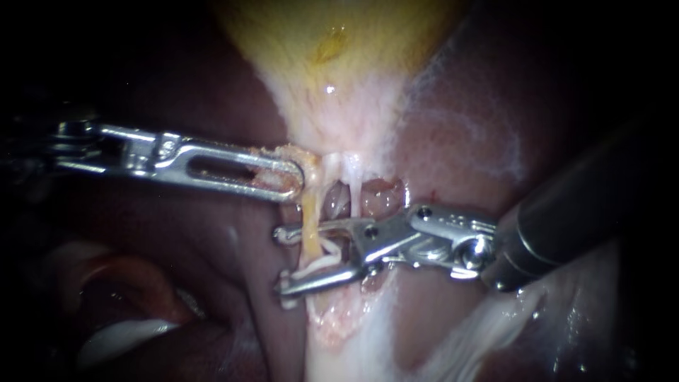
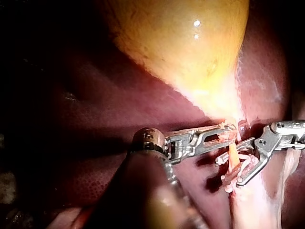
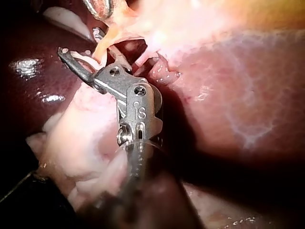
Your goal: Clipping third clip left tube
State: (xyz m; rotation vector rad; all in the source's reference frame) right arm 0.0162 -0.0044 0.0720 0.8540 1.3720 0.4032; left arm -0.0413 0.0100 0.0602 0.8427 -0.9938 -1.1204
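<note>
Liver (image 1: 177,92) lies dark behind. Yellow left tube (image 1: 310,226) runs down from the gallbladder (image 1: 339,56), between the right instrument's (image 1: 281,260) parted jaws. Set them square across it, tips well past, before closing. Left instrument (image 1: 293,180) clamps the gallbladder's neck taut.

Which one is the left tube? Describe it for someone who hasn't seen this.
Start at the yellow gallbladder and follow its pale neck down to the tubes. The left tube crosses the right instrument at its tip; it is yellow-orange, the right tube thin and white.
</note>
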